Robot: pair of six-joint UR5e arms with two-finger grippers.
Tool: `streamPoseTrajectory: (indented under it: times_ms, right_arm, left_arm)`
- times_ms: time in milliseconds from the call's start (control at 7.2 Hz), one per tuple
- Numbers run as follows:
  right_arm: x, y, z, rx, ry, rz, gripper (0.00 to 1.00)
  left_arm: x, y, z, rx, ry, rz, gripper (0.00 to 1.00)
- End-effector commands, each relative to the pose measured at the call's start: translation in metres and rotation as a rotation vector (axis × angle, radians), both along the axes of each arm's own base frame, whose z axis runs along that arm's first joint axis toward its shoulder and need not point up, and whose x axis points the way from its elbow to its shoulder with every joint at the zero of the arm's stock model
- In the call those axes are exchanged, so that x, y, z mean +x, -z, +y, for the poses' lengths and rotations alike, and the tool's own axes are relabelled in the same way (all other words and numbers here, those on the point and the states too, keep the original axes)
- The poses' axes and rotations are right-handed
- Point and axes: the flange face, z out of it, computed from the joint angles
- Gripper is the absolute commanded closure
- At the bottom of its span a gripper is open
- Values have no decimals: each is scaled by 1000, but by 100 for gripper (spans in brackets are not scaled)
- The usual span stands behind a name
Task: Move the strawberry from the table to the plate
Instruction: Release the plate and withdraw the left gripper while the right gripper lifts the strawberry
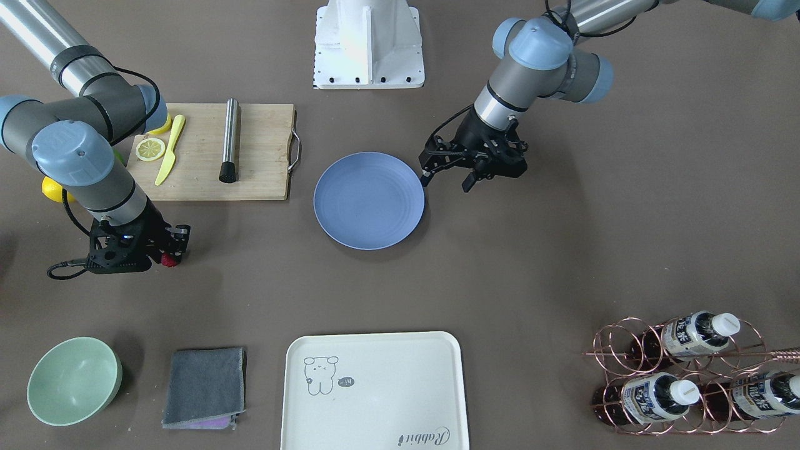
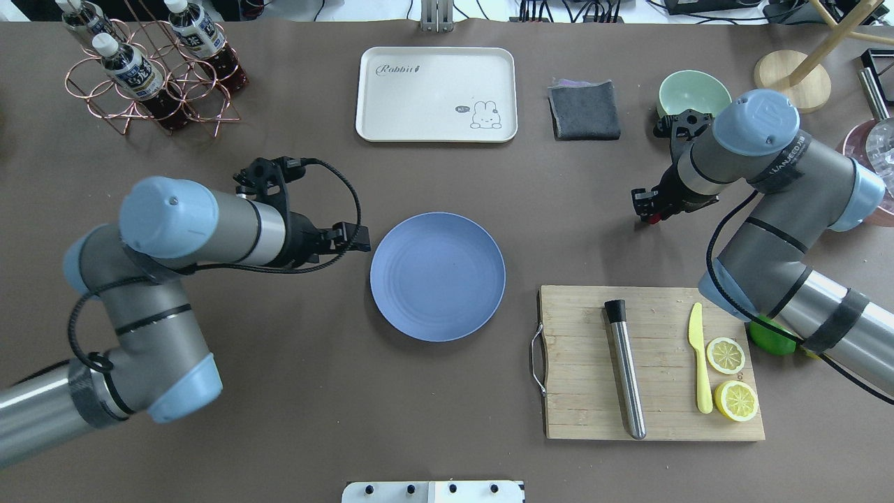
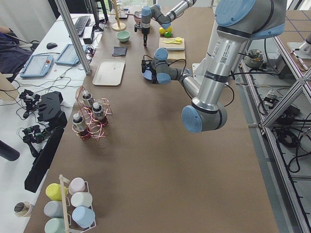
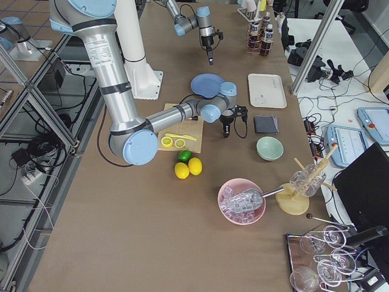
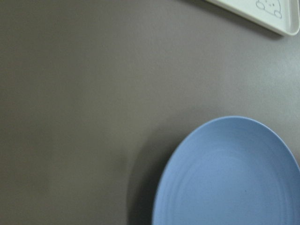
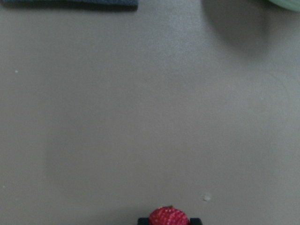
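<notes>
Strawberry [image 1: 167,260] clamped in R pincer [image 1: 169,257], well apart from plate [image 1: 369,201]; L pincer [image 1: 446,183] released beside plate.

White side desk [image 3: 59,33] carries keyboard [image 3: 80,23], mouse [image 3: 51,45], tablets [image 3: 36,65]. Aluminium frame post [image 3: 75,36]. Tiled floor [image 3: 297,194], loose cables [image 3: 291,138]. Lighting even, diffuse.

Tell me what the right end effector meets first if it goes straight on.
The right end effector points down, strawberry in its grip; bare table looks first, though height is unclear.
</notes>
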Motion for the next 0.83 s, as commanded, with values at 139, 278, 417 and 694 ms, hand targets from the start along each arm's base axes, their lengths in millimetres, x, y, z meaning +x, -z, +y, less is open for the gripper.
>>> streamPoseTrajectory:
  times_ms: [139, 278, 417, 694]
  right_arm:
    - [-8, 45, -1, -19, -57, -60, 100]
    - [-18, 60, 0, -25, -66, -80, 100]
    - [-36, 91, -1, -47, -77, -88, 100]
    - [-79, 152, 20, -92, -103, -113, 100]
  left_arm:
    - [-202, -107, -76, 77, -57, -144, 1]
    - [-254, -128, -92, 88, -61, -224, 2]
    - [-306, -161, -97, 130, -88, -317, 2]
    - [-420, -198, -109, 176, -192, -457, 2]
